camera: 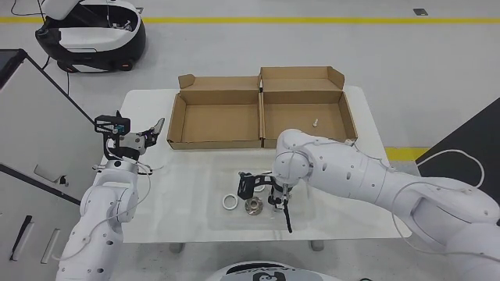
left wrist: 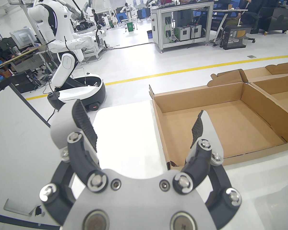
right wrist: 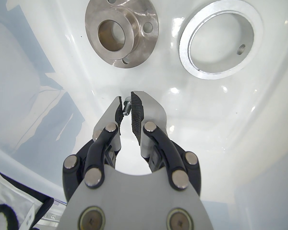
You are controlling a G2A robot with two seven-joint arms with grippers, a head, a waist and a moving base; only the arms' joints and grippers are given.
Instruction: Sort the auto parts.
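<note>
My right gripper is low over the white table, closing on a small silver bolt between its pads. Just beyond it lie a steel flange with bolt holes and a pale metal ring. Another small bolt lies in the right cardboard box. My left gripper hangs open with nothing in it at the table's left edge, near the left cardboard box.
The two open cardboard boxes stand side by side at the table's far edge. A mobile robot base stands on the floor beyond the table's left corner. A grey panel borders the table on the left.
</note>
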